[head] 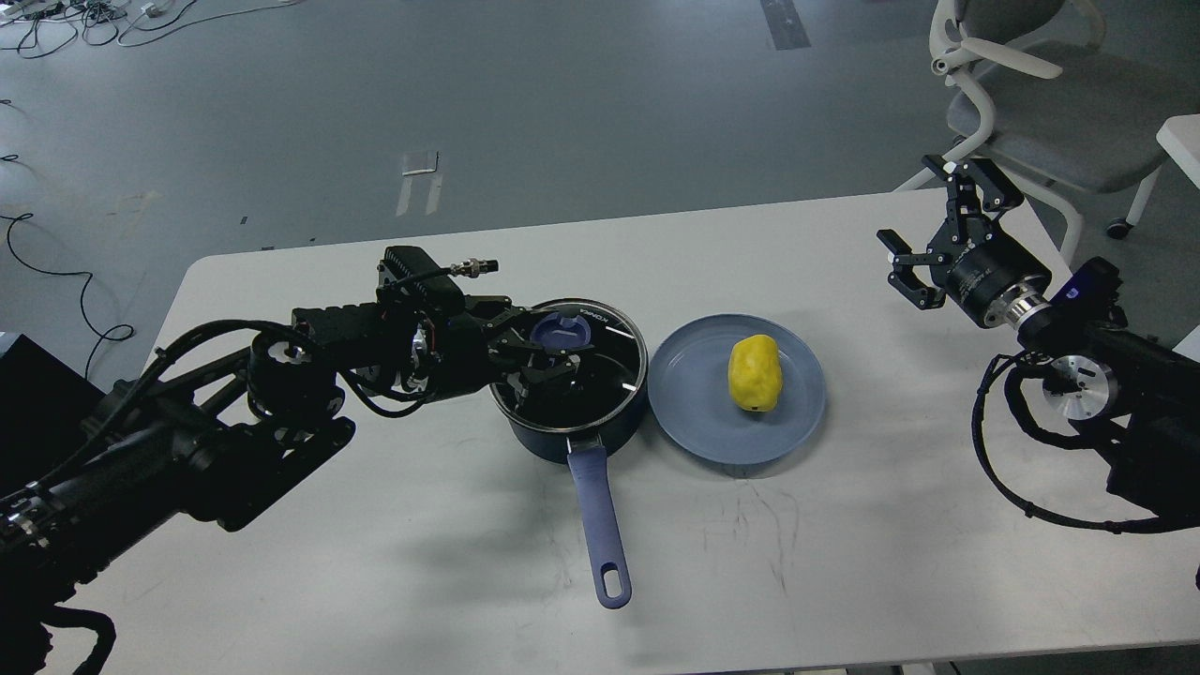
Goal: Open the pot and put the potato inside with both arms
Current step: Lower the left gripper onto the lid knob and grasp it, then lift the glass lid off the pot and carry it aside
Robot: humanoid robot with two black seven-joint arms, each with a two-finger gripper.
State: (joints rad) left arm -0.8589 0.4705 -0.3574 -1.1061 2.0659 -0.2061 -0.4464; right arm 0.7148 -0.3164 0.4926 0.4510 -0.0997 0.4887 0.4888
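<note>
Glass makes the lid (574,361) the delicate part: stiff, smooth, probably slippery on its face and unkind to a drop, so the one sensible hold is the blue knob (560,333) at its centre. The left pincer (548,354) sits right over that knob, prongs spread to either side of it, but whether they have closed on it I cannot tell (dark metal against a dark pot). The pot (569,375) itself lies directly beneath this pincer, lid on, its long blue-purple handle (597,520) running away from the pincer toward the near edge of the worktop (375,562). It looks light enough to slide if the lid is pulled askew, so a straight upward lift seems wise.

The potato (755,373) lies on a blue plate (694,412), just beyond the pot from the left pincer and well apart from the right pincer (923,239), which hangs wide and empty above the far corner of the worktop. The potato looks firm, lumpy and light; I would judge a grip across its narrower waist the safest, since its rounded ends could squirt out from between two prongs.
</note>
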